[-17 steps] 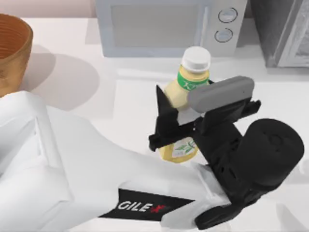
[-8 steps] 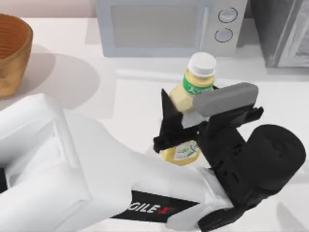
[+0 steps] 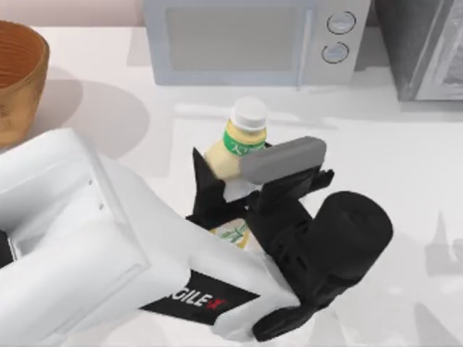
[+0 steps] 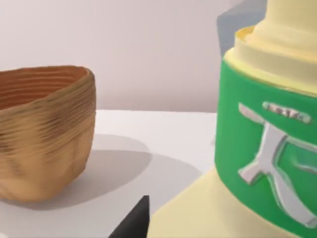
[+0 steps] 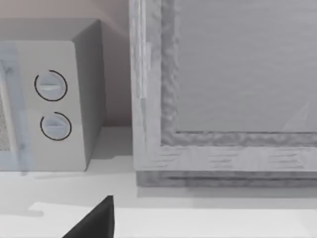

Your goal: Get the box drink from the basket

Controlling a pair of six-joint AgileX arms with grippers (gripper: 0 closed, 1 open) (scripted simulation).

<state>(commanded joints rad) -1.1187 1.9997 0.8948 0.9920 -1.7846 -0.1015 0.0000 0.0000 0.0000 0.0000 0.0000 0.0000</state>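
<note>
A smooth white table (image 3: 405,166) carries a boxy grey microwave (image 3: 253,40) with two round dials at the back. In front of the microwave, my left gripper (image 3: 249,181) clamps its dark fingers on the box drink (image 3: 235,148), a glossy pale-yellow bottle with white cap and green band. The ribbed, woven orange-brown basket (image 3: 18,76) sits well to the microwave's left. I cannot tell the right gripper's state.
</note>
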